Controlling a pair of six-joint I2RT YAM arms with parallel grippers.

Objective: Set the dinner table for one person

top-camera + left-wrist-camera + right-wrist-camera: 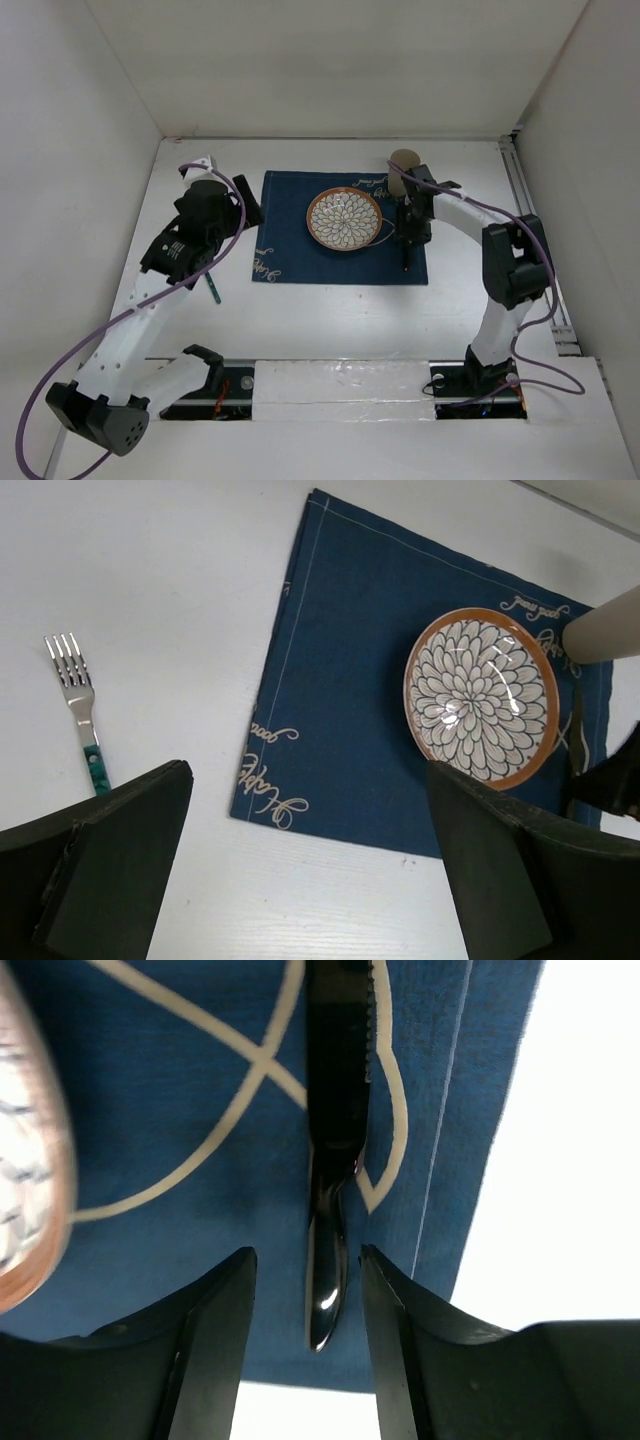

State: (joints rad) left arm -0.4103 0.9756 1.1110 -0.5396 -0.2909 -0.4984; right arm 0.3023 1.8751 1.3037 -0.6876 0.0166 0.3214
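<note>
The dinner table [330, 320] is a white surface with a dark blue mat [290, 240] on it. A flower-patterned plate [344, 220] sits on the mat. Right of the plate lies a dark knife [335, 1080], its serrated blade pointing away. My right gripper [307, 1255] straddles the handle, open, with a gap on each side. A beige cup [403, 162] stands at the mat's far right corner. A fork [78, 705] with a green handle lies on the table left of the mat. My left gripper [308, 775] hangs open and empty over the mat's near left corner.
White walls close in the table at the back and on both sides. A rail [535, 240] runs along the right edge. Both arm bases sit at the near edge, with purple cables looping beside them.
</note>
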